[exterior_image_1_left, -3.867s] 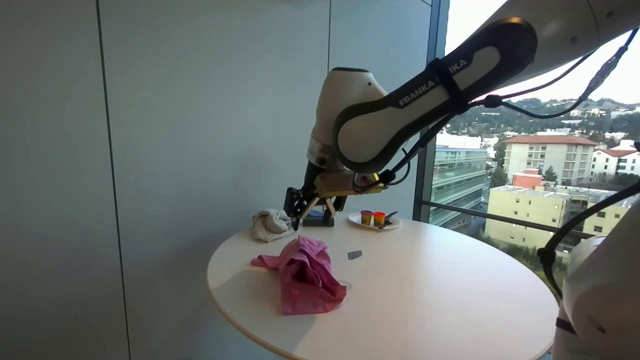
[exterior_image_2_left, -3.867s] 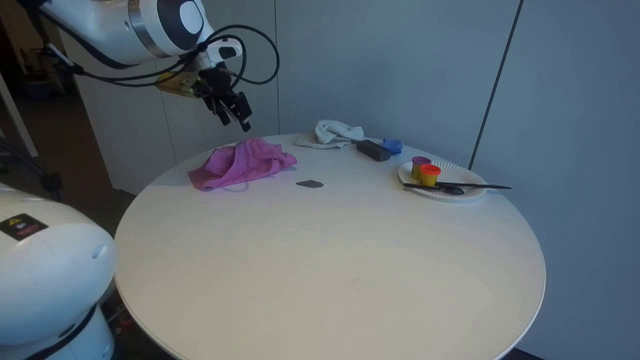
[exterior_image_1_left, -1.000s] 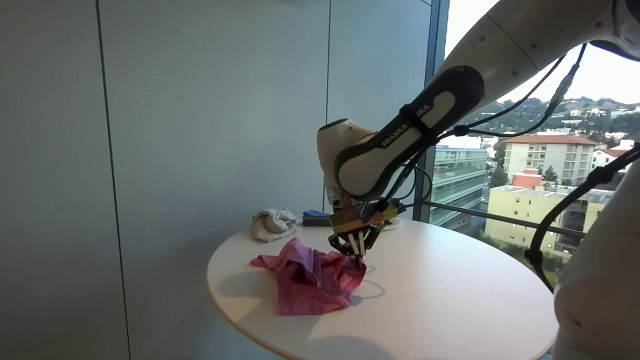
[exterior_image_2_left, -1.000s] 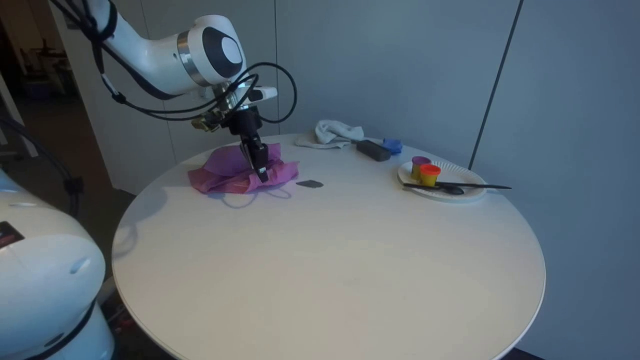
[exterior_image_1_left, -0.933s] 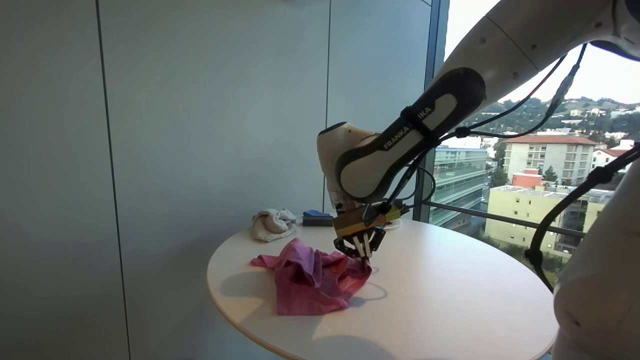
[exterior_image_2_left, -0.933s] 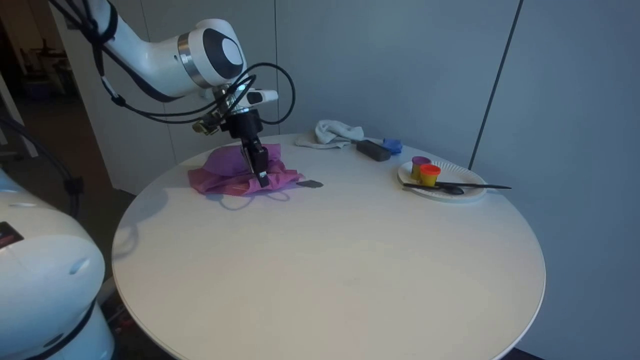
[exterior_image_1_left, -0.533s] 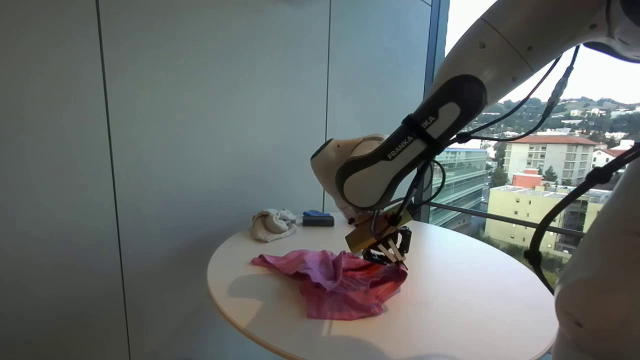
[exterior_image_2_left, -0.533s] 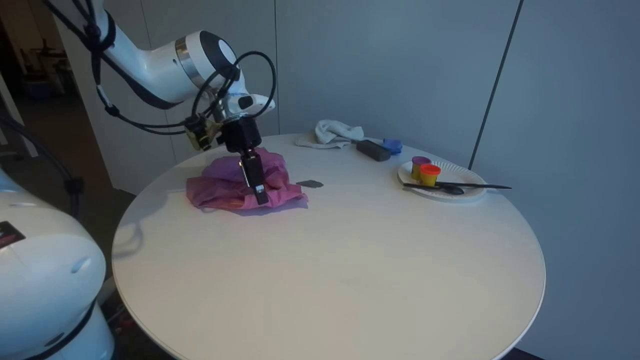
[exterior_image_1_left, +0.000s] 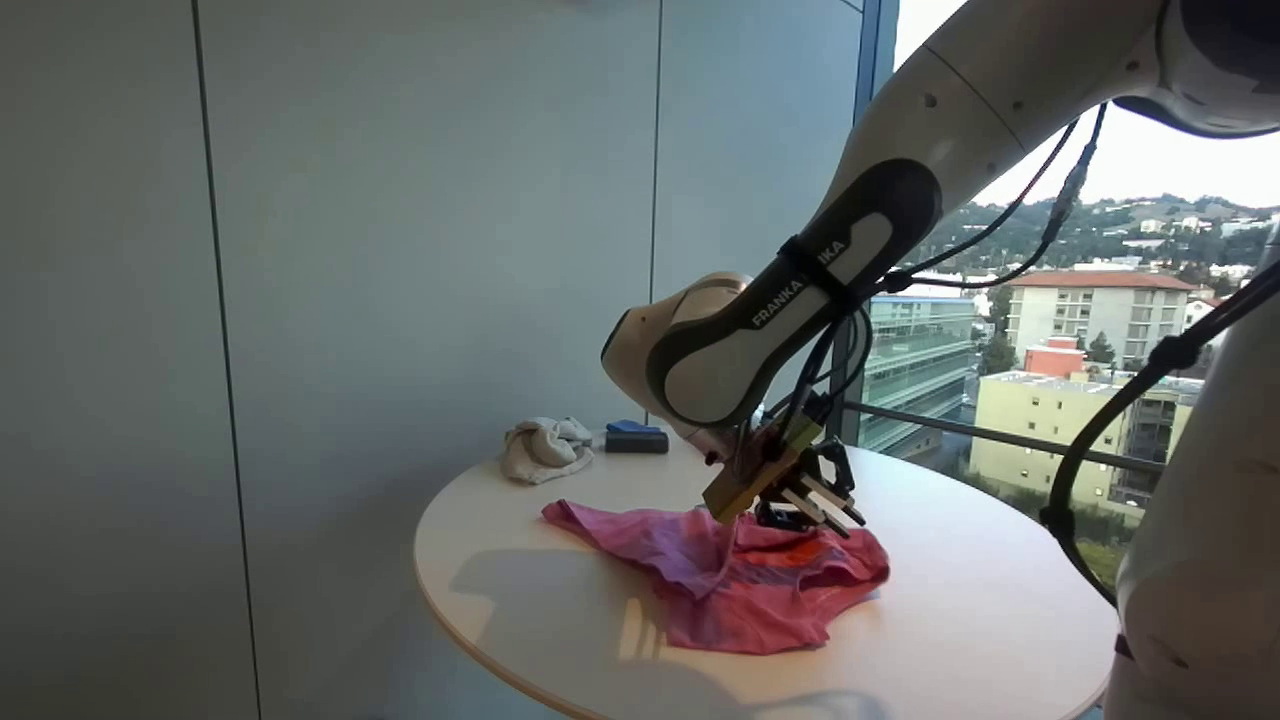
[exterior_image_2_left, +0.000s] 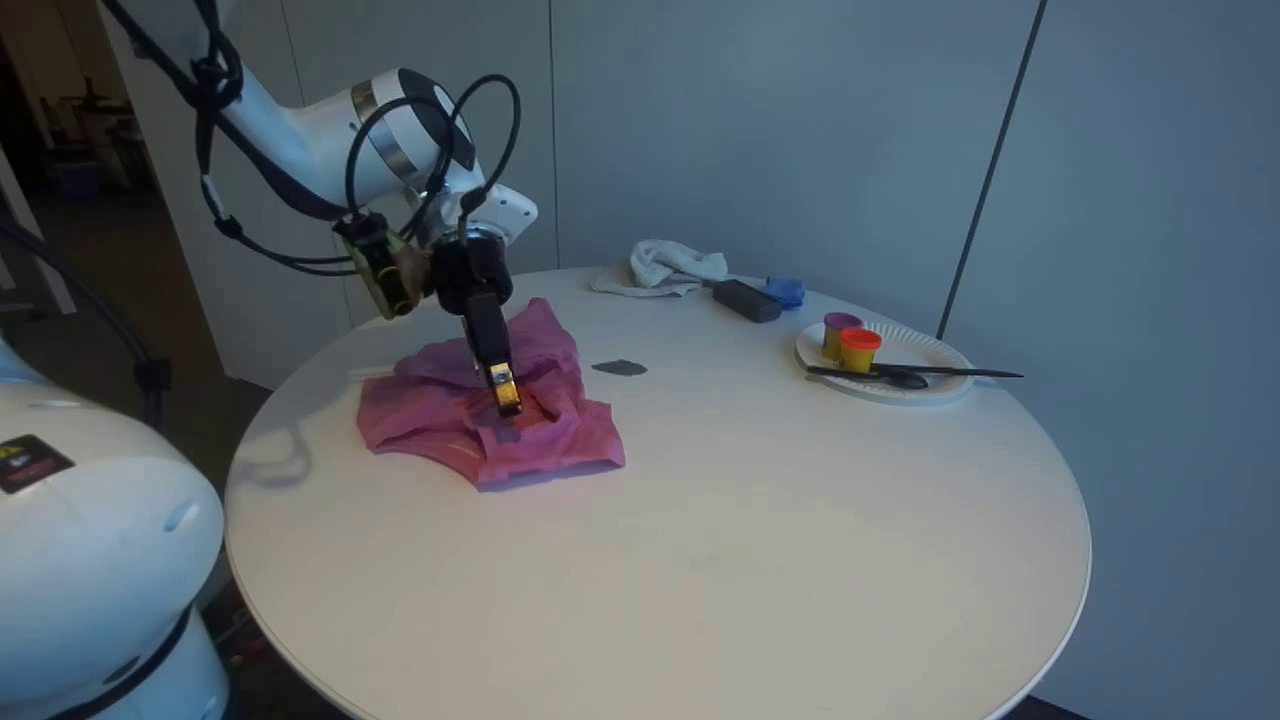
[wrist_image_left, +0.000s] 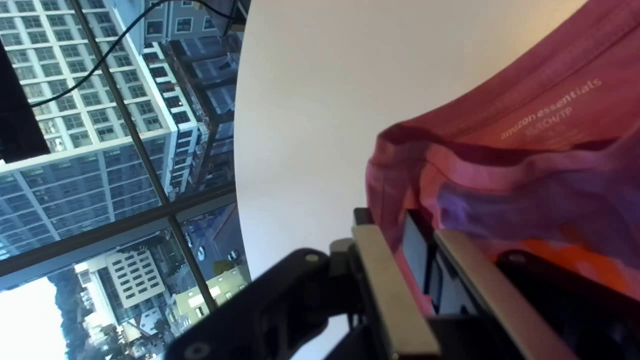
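Pink garment (exterior_image_1_left: 745, 610) lies rumpled on the table (exterior_image_2_left: 750, 560), pincer (wrist_image_left: 391, 218) slightly parted at its shoulder edge (wrist_image_left: 385, 185), cloth showing loose in the gap; looks light, soft, floppy, hardly fragile, so probably best grabbed by the folded neckband (wrist_image_left: 492, 172).

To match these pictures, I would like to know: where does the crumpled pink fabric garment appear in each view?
In an exterior view: the pink garment, low, just right of centre.
In an exterior view: the pink garment, left of centre, near mid-height.
In the wrist view: the pink garment, on the right side.
Shared landmark: the round white table.
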